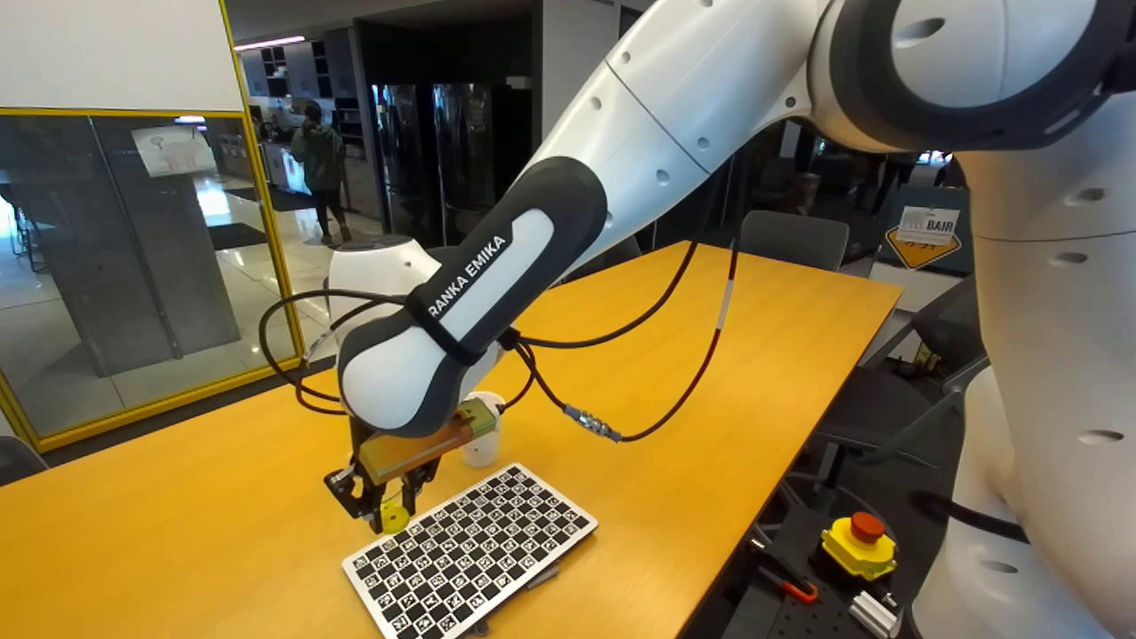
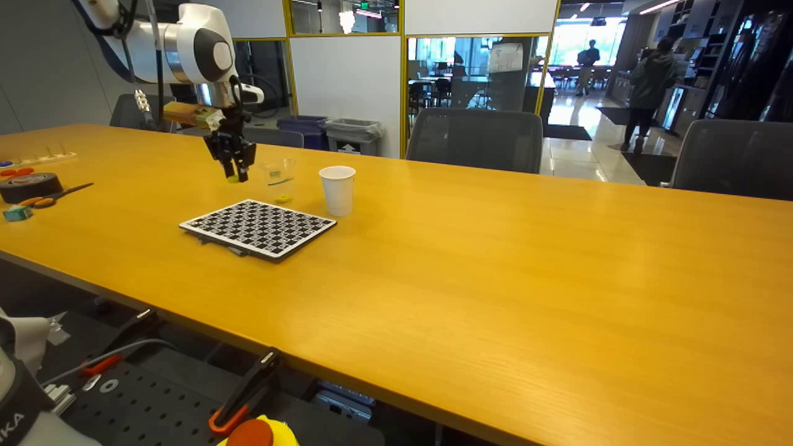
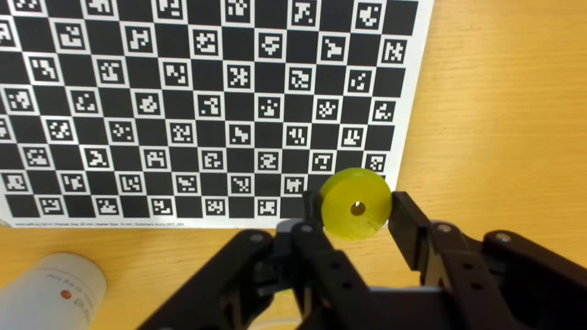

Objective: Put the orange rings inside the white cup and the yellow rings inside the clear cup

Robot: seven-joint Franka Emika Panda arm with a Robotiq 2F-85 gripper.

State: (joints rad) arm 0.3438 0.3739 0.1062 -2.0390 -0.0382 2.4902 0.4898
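My gripper (image 3: 352, 206) is shut on a yellow ring (image 3: 341, 222), a round disc with a small centre hole, held between the fingertips. In both exterior views the gripper (image 1: 390, 506) (image 2: 235, 173) hangs low beside the patterned board. The clear cup (image 2: 279, 173) stands close to the gripper, with yellow (image 2: 283, 199) at its bottom; part of its rim shows in the wrist view (image 3: 275, 324). The white cup (image 2: 338, 191) stands upright beside it, also in the wrist view (image 3: 59, 293) and in an exterior view (image 1: 482, 448). Orange-red rings (image 2: 23, 171) lie at the table's far left.
A black-and-white patterned board (image 1: 470, 550) (image 2: 260, 226) lies just beside the gripper and cups. Black tape (image 2: 30, 187), scissors (image 2: 62, 194), a small green block (image 2: 17, 214) and a peg stand (image 2: 46, 159) lie at the table's left in an exterior view.
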